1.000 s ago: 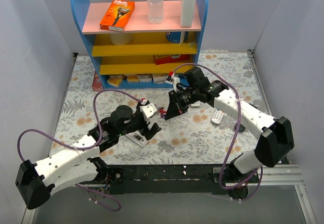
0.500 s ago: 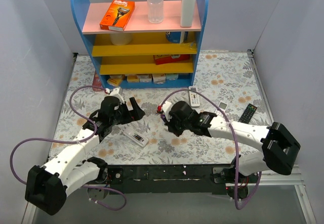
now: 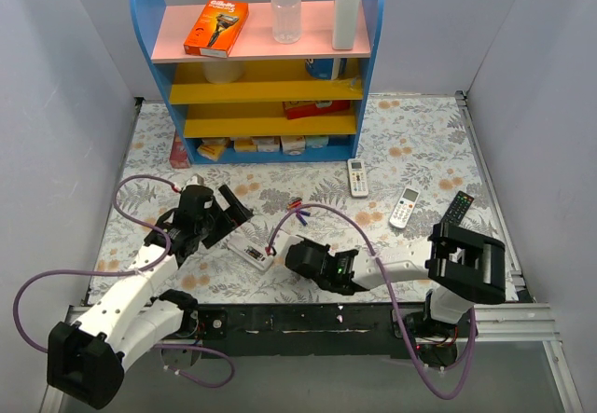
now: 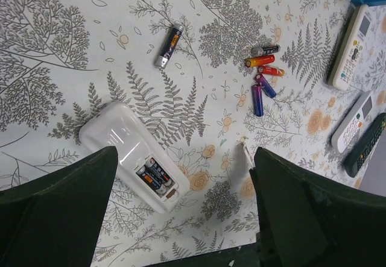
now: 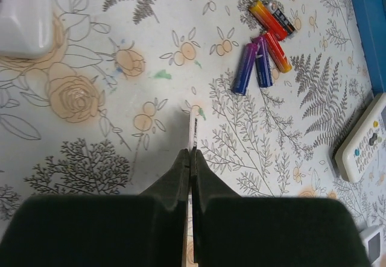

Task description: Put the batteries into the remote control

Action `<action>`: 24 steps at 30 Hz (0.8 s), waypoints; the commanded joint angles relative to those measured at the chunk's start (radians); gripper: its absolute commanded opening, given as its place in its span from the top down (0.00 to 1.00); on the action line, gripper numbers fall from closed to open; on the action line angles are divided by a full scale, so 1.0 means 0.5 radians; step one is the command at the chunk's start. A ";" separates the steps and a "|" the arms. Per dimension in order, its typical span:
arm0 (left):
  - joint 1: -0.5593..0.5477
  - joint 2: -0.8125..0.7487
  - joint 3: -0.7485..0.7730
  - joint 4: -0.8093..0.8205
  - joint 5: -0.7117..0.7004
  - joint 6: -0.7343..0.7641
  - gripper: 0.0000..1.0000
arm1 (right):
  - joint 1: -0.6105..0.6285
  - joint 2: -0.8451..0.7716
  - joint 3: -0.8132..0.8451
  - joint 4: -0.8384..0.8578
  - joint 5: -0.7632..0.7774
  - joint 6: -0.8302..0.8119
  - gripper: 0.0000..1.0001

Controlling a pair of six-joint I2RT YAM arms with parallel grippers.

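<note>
The remote control (image 4: 123,150) lies face down on the flowered mat, its battery bay open with two dark cells (image 4: 155,176) inside; it also shows as the remote control (image 3: 250,251) from above. Loose batteries (image 4: 263,74) lie in a cluster beyond it, the same batteries (image 5: 265,50) (image 3: 297,208) showing in the other views, and one dark battery (image 4: 168,45) lies apart. My left gripper (image 4: 184,153) (image 3: 229,210) hovers open near the remote, holding nothing. My right gripper (image 5: 192,152) (image 3: 291,256) is shut on a thin white cover (image 5: 193,127) seen edge-on, low over the mat.
Two short white remotes (image 3: 357,176) (image 3: 404,206) and a black remote (image 3: 456,208) lie to the right. A blue and yellow shelf (image 3: 270,91) with boxes and bottles stands at the back. Purple cables loop beside both arms.
The right arm has lowered toward the mat, still shut on the thin cover. The left gripper has lowered and moved to the left and opened a little wider.
</note>
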 commanded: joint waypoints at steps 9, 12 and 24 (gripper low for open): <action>0.009 -0.195 0.033 -0.141 -0.194 -0.024 0.02 | 0.214 0.161 0.065 0.011 0.038 0.175 0.71; 0.009 -0.204 0.033 -0.148 -0.194 -0.015 0.02 | 0.214 0.125 0.108 -0.130 -0.091 0.282 0.63; 0.009 -0.045 0.070 -0.099 -0.166 0.107 0.02 | 0.110 -0.087 0.440 -0.848 -0.434 0.865 0.32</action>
